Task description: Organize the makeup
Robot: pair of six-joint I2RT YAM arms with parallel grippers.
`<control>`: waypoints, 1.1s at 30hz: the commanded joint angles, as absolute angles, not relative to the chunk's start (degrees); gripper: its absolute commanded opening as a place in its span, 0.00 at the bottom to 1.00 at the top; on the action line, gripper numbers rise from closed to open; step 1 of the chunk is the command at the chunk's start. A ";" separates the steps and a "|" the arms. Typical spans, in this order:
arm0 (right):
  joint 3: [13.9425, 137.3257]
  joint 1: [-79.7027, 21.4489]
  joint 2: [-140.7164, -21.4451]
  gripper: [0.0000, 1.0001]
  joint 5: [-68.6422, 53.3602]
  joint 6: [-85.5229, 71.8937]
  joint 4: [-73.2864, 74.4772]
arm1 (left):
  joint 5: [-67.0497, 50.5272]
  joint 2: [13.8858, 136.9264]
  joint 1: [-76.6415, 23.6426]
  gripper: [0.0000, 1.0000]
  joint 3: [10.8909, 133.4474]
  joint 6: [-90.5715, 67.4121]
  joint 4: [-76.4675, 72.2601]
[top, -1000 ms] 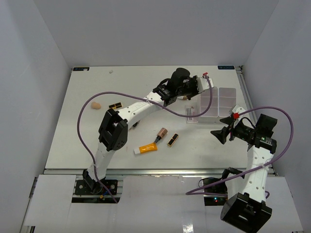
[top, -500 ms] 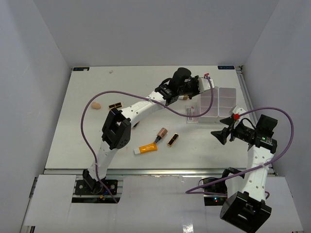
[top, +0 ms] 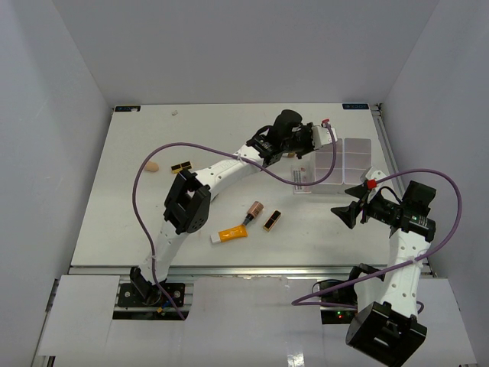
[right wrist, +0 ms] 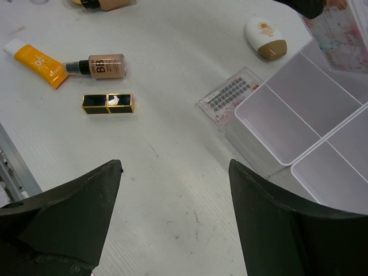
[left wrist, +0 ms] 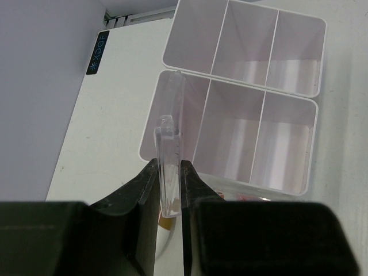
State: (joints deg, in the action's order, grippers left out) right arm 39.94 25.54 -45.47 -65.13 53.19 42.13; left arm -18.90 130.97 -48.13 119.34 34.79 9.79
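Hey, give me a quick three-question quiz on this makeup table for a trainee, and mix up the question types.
1. True or false: the right gripper is shut on something.
2. Multiple choice: the left gripper is shut on a) a beige sponge, b) a clear flat packet, c) a lipstick.
3. Count: how many compartments does each section of the white tray show in the left wrist view?
Key: 1 false; 2 b; 3 three.

Left arm and right arm: white links, black joint housings. Purple cable trails along each. Right gripper: matte black wedge fingers. Red tab at its wrist.
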 commanded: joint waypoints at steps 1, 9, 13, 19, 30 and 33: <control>39.99 25.84 -45.00 0.82 -67.45 54.32 42.89 | -19.42 132.20 -47.81 0.09 121.90 35.21 8.17; 39.94 25.96 -44.81 0.82 -67.41 54.23 42.89 | -17.63 132.06 -47.81 0.22 121.23 35.59 7.49; 39.85 26.07 -45.00 0.82 -67.45 54.23 42.84 | -17.59 131.87 -47.81 0.33 120.99 35.05 7.35; 39.66 26.43 -44.76 0.82 -67.56 53.97 42.63 | -18.67 130.79 -47.90 0.51 121.44 33.56 7.21; 38.39 26.63 -44.90 0.83 -67.03 54.51 42.30 | -18.19 124.09 -47.90 0.53 121.58 26.71 7.58; 38.25 26.37 -45.26 0.84 -66.51 54.91 42.61 | -16.64 116.72 -47.59 0.56 115.86 20.58 7.46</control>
